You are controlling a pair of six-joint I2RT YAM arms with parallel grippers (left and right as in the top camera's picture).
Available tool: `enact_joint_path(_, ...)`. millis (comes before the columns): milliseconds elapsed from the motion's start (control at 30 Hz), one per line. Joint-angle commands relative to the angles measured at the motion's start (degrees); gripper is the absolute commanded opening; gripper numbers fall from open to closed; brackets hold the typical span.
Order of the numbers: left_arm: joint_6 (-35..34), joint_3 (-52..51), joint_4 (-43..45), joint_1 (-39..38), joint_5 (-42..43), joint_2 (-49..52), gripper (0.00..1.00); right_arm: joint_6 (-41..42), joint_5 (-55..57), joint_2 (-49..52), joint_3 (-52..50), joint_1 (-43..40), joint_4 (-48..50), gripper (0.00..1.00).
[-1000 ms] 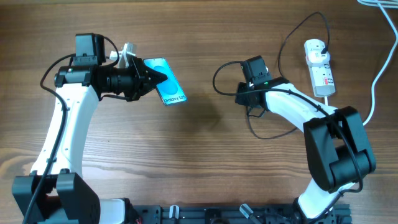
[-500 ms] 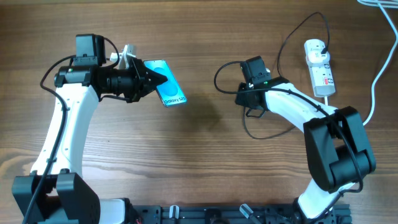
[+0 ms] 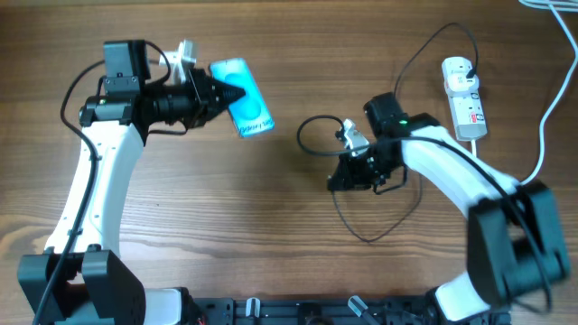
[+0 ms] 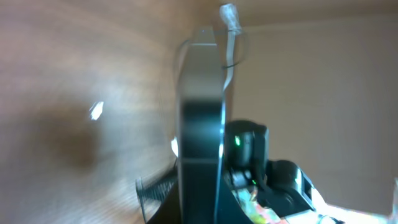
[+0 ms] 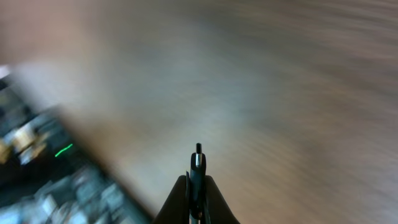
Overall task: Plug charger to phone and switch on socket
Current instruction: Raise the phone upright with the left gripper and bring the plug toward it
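The phone (image 3: pixel 244 110), with its cyan screen, is held up off the table by my left gripper (image 3: pixel 217 93), which is shut on its left end. In the left wrist view the phone (image 4: pixel 199 124) shows edge-on between the jaws. My right gripper (image 3: pixel 336 181) is shut on the charger tip (image 5: pixel 198 163), which pokes out between the fingers. The charger's thin black cable (image 3: pixel 312 122) loops over the table between the arms. The white socket (image 3: pixel 463 97) lies at the far right with a black plug in it.
The socket's thick white cord (image 3: pixel 551 99) runs along the right edge. The black cable trails in loops below the right wrist (image 3: pixel 379 230). Both wrist views are blurred by motion.
The right gripper has risen and swung back toward me with the charger tip, pulling the cable loops along. The left gripper has lifted and tilted the phone slightly up and back.
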Motion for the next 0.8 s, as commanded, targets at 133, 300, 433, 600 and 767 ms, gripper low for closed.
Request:
enact_joint_path(133, 0.7, 0.55, 12.92, 0.24, 13.03, -0.13, 0.04, -20.15, -34.16, -9.51, 0.24, 0.15, -0.94, 0.04)
enact_joint_path(300, 0.7, 0.55, 15.43, -1.07, 13.75, -0.13, 0.04, -20.2, -47.23, -9.51, -0.68, 0.17, 8.5, 0.04)
enact_joint_path(433, 0.7, 0.55, 16.96, -4.39, 13.73, -0.13, 0.04, -5.51, -47.19, -9.49, -0.68, 0.48, 24.59, 0.04)
enact_joint_path(600, 0.7, 0.55, 18.05, -7.08, 13.7, -0.13, 0.04, 6.99, -45.75, -9.46, -0.68, 1.2, 38.16, 0.04)
enact_joint_path(767, 0.66, 0.55, 18.23, -7.52, 13.73, -0.13, 0.04, 12.28, -44.02, -9.44, -0.68, 1.2, 42.12, 0.05)
